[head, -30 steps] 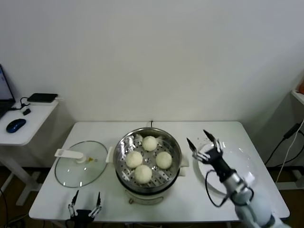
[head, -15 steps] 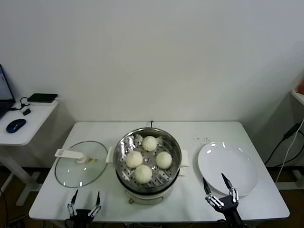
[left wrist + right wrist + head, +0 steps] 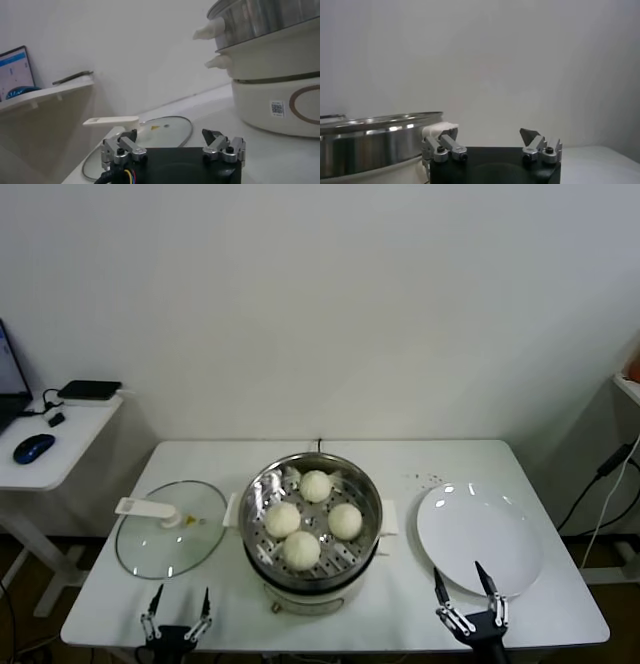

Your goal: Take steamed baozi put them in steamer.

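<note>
The shiny steel steamer (image 3: 312,528) stands mid-table on its white base. Several cream-white baozi lie on its perforated tray, among them one at the back (image 3: 316,485), one on the left (image 3: 282,519) and one at the front (image 3: 301,550). My right gripper (image 3: 466,583) is well above the table's front edge, just in front of the white plate (image 3: 480,536), open and empty. My left gripper (image 3: 179,602) sits at the front left edge, open, holding nothing. In the wrist views, the steamer (image 3: 270,45) (image 3: 375,142) rises beside each open gripper (image 3: 170,136) (image 3: 487,134).
A flat glass lid (image 3: 170,539) with a white handle lies left of the steamer. A side desk (image 3: 50,434) with a mouse and a dark box stands at far left. A cable (image 3: 600,494) hangs at the right beyond the table.
My right arm came down from over the plate to above the table's front edge, open all the while. The baozi and the left arm stayed still.
</note>
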{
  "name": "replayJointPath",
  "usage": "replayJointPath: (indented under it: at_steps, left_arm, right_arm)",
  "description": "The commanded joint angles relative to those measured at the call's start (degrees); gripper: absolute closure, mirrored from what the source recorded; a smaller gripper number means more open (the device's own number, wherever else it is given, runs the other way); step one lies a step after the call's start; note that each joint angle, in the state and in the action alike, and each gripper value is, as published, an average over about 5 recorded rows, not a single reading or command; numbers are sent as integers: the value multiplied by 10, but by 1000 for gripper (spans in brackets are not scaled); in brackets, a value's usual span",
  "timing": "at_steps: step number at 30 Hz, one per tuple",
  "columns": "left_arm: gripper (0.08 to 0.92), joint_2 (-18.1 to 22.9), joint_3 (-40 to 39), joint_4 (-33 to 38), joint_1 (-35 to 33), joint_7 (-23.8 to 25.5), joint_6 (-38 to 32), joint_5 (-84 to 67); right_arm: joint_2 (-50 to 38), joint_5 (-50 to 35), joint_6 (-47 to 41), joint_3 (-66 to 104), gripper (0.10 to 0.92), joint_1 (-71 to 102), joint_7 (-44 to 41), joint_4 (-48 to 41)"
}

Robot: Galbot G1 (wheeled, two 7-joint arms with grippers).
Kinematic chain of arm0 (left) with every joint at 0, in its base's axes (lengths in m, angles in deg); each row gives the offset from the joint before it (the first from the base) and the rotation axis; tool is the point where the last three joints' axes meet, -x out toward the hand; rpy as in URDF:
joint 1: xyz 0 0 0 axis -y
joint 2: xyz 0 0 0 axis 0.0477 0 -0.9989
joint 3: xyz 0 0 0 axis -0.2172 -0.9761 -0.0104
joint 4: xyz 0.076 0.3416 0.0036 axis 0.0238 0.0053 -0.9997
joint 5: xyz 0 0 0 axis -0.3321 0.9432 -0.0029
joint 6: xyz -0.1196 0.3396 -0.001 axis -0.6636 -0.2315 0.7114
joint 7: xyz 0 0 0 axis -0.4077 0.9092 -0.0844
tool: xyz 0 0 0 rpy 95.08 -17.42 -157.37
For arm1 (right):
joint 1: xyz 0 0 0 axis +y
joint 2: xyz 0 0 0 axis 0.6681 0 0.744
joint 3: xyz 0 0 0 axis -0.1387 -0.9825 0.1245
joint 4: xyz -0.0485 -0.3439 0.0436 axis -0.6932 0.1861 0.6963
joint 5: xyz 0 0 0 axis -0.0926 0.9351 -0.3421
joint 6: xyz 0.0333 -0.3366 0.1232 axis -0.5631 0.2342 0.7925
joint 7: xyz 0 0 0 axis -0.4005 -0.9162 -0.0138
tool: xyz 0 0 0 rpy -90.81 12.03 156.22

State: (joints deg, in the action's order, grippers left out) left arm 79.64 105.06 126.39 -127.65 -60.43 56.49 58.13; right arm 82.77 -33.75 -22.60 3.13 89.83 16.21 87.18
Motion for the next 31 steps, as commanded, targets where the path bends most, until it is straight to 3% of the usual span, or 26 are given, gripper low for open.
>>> replayJointPath:
  at_steps: [1,31]
  left_arm:
    - [177,23,1,1,-2,0,0,0]
    - [177,24,2,1,-1,0,-2,-5]
  right_arm:
    - [18,12,12,5,203,8,4,-3]
    - [25,21,4,-8,203,2,6,-2]
